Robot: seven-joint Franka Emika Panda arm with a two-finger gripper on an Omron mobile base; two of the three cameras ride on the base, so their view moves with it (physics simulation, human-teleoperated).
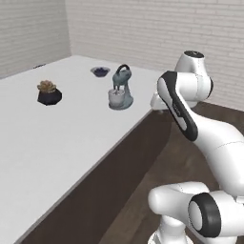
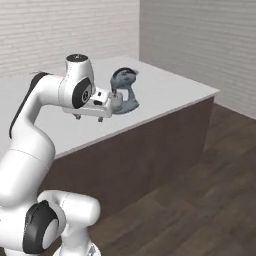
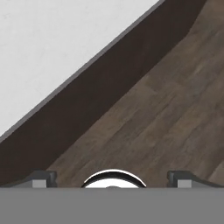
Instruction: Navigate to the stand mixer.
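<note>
The stand mixer (image 1: pixel 120 90) is blue-grey with an arched head and a pale bowl. It stands near the counter's long edge, toward the far end. In the right base view the stand mixer (image 2: pixel 127 91) is partly covered by my hand. My gripper (image 2: pixel 89 117) hangs open over the floor beside the counter, still short of the mixer, with nothing between its fingers. In the hand view the gripper (image 3: pixel 113 179) points down, its fingertips (image 3: pixel 43 178) set wide apart over the floor beside the counter.
On the white counter (image 1: pixel 47 143) a succulent in a black faceted pot (image 1: pixel 49 93) sits left of the mixer, and a small dark bowl (image 1: pixel 100 71) lies behind it. The counter's dark side panel (image 3: pixel 109 100) drops to a wooden floor (image 3: pixel 175 109). Brick walls stand behind.
</note>
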